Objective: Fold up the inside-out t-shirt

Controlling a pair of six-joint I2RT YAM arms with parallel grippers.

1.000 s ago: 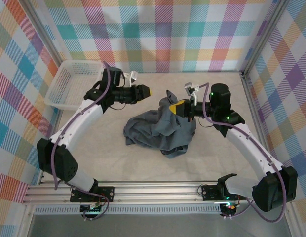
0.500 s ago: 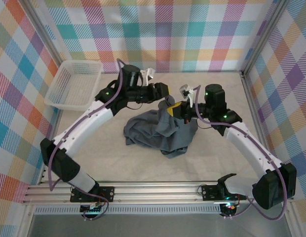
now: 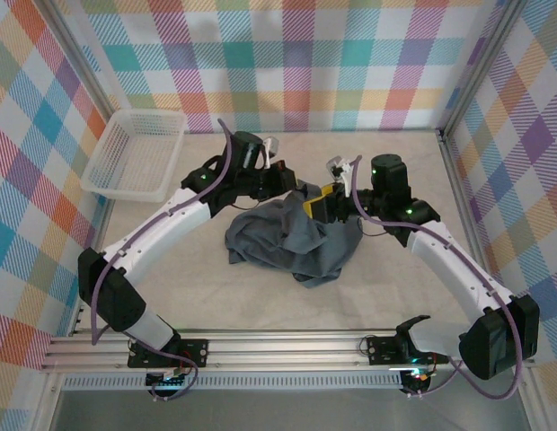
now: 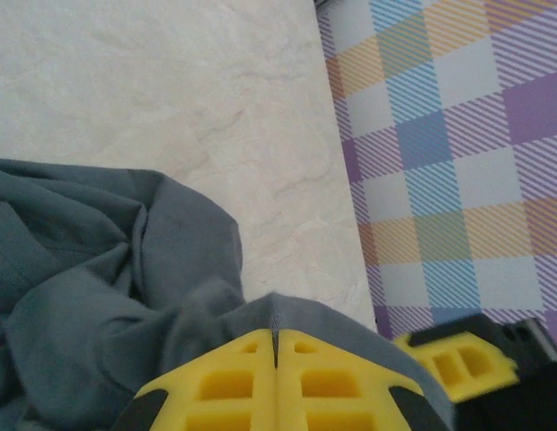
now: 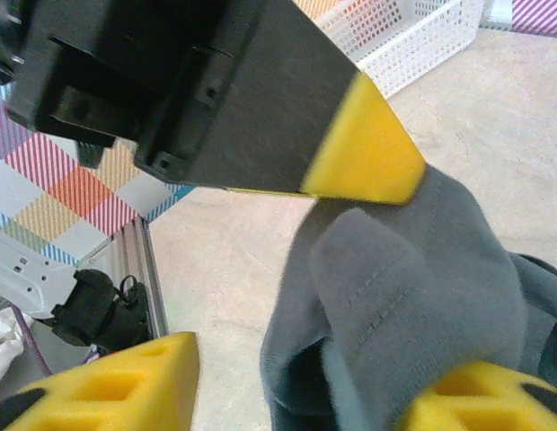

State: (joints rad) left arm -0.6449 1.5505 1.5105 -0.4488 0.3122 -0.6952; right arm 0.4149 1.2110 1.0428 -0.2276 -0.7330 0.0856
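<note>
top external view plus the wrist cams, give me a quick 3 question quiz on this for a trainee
1. True or false: the left gripper is shut on a fold of the inside-out t-shirt.
2. Where does the white mesh basket sit? A: at the far left, apart from the shirt. B: under the shirt. C: between the two arm bases.
3. Fill in: the right gripper has its jaws ____, with fabric draped over one finger.

Key: 1 true; 2 A; 3 open.
</note>
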